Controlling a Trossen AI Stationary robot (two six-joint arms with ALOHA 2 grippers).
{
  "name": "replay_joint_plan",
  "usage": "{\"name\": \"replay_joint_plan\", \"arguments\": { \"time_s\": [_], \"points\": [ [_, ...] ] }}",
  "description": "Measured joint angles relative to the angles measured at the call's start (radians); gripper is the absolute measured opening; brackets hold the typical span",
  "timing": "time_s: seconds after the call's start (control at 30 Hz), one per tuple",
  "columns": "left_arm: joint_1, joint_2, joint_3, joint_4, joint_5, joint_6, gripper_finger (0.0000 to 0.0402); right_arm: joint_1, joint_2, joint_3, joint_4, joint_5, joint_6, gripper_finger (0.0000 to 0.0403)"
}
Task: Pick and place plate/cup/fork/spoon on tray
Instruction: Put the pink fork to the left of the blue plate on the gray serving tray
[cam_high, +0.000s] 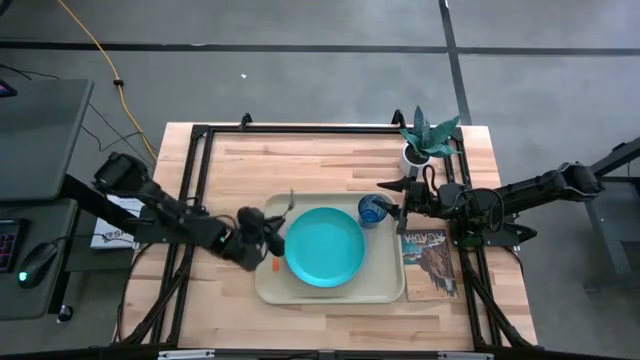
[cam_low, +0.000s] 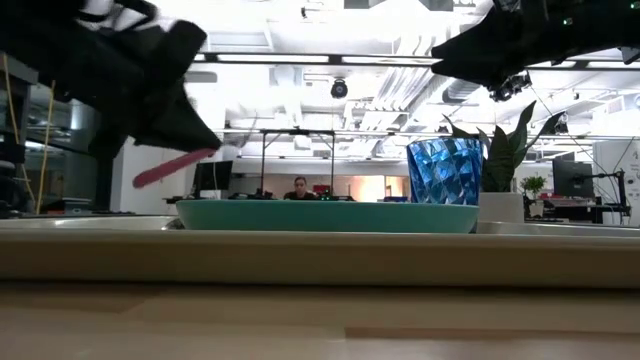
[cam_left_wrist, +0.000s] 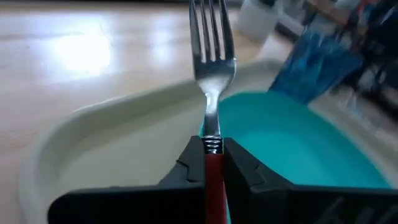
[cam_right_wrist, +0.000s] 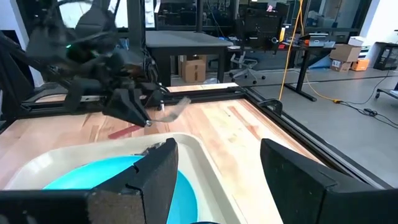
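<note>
Left gripper (cam_left_wrist: 213, 163) clamped on fork (cam_left_wrist: 211, 74), held over left end of tray (cam_high: 268, 285) beside plate (cam_high: 324, 247). Lower level, release on bare tray. Right gripper (cam_right_wrist: 214, 168) open, right of cup (cam_high: 372, 210).

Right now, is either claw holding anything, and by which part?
The left claw holds the fork by its red-pink handle, just behind the metal neck. The right claw is open, holding nothing.

One tray (cam_high: 330, 292), with one turquoise plate (cam_high: 324, 247) and one blue cup (cam_high: 372, 210) in it. One fork (cam_left_wrist: 211, 68), clamped in the left tool (cam_high: 268, 238). One orange spoon (cam_high: 275, 266) just beside that tool. One potted plant (cam_high: 425, 138) and one book (cam_high: 430, 262) near the right tool (cam_high: 404, 205). Two arms, one worktop (cam_high: 300, 160).
</note>
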Motion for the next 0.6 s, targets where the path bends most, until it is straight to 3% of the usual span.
{"name": "replay_joint_plan", "arguments": {
  "time_s": [0.27,0.43,0.6],
  "points": [
    [-0.099,0.171,0.044,0.124,-0.274,-0.033,0.0004,0.0,0.002,0.0,-0.002,0.006,-0.001,0.022],
    [-0.098,0.247,0.08,0.129,-0.295,-0.029,0.0003,0.0,0.007,-0.001,-0.005,0.006,0.0,0.022],
    [-0.099,0.224,0.083,0.098,-0.319,-0.021,0.0001,0.0,0.02,-0.001,0.002,0.007,0.0,0.022]
  ]
}}
